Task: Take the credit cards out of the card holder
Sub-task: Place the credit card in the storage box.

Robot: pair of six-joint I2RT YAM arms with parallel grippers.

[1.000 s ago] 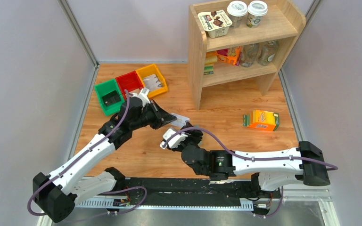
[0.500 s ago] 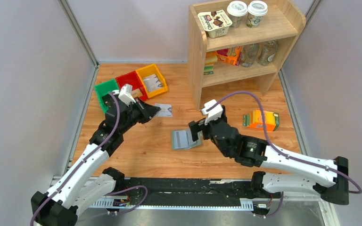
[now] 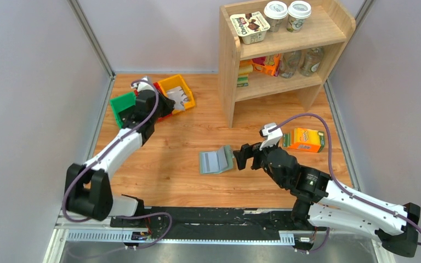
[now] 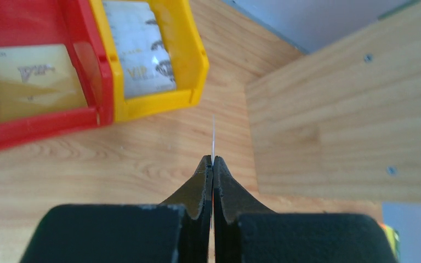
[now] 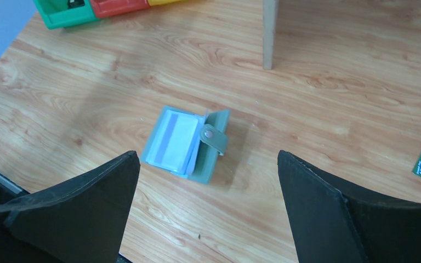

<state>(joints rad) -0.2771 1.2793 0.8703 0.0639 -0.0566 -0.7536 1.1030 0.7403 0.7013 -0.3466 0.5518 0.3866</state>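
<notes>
The card holder (image 3: 216, 160) lies open on the table, grey-green with a pale blue inner panel; it also shows in the right wrist view (image 5: 189, 142) with its small tab folded over. My right gripper (image 3: 241, 157) is open and empty, just right of the holder and apart from it, its jaws (image 5: 208, 159) spread wide. My left gripper (image 3: 164, 104) hovers by the red and yellow bins, shut (image 4: 212, 160) on a thin card (image 4: 213, 134) seen edge-on.
A red bin (image 4: 96, 115) holds a gold card and a yellow bin (image 4: 194, 66) holds a pale VIP card; a green bin (image 3: 121, 103) stands left of them. A wooden shelf (image 3: 230, 82) stands behind. An orange carton (image 3: 303, 139) lies to the right.
My left gripper carried a card from the table's middle back to the bins. My right gripper let go of the holder and drew back to the right; the holder lies open.
</notes>
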